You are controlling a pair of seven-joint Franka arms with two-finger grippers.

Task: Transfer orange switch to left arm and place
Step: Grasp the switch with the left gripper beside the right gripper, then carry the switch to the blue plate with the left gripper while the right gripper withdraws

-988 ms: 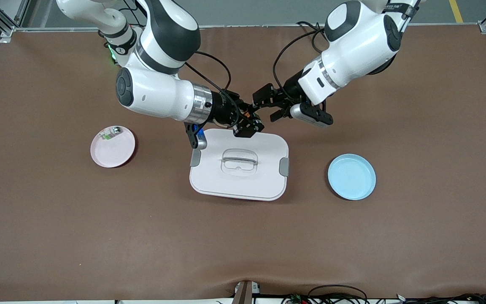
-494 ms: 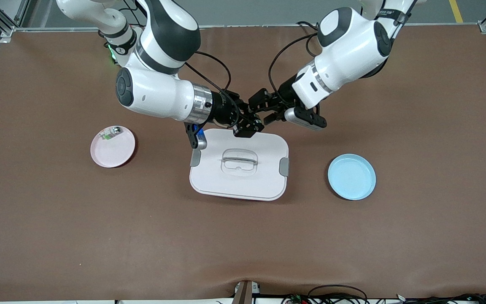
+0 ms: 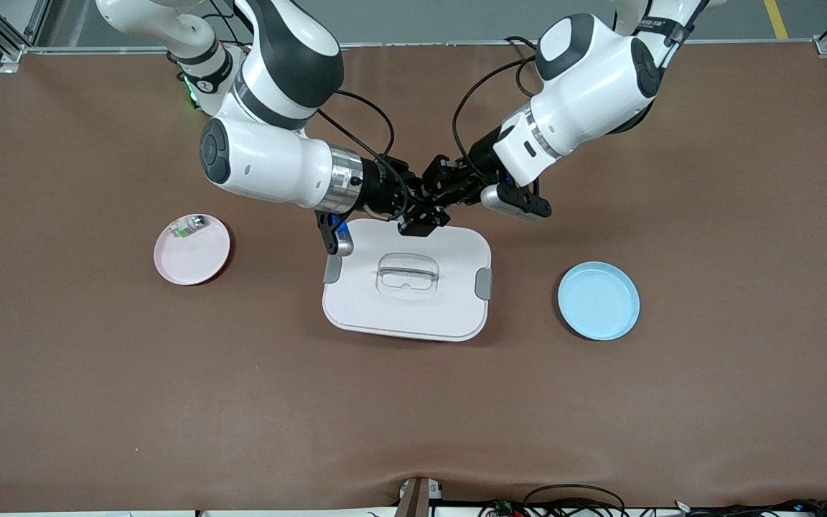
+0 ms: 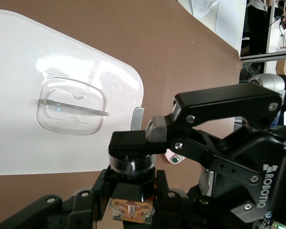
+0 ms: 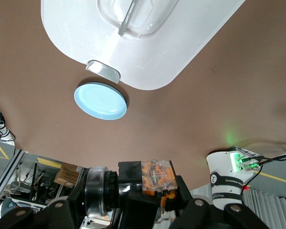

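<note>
Orange-marked and tiny, the orange switch (image 5: pixel 156 177) sits between both grippers above the box (image 3: pixel 406 287) edge farthest from the front camera. The right gripper (image 3: pixel 424 215) has its fingers closed on it. The left gripper (image 3: pixel 441 188) has its fingers around the switch's other end; whether they are pressing it, I cannot tell.

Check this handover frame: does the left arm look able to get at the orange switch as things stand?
Probably yes. The left gripper meets the right gripper above the box's farther edge, with the orange switch between them and nothing in the way.
</note>
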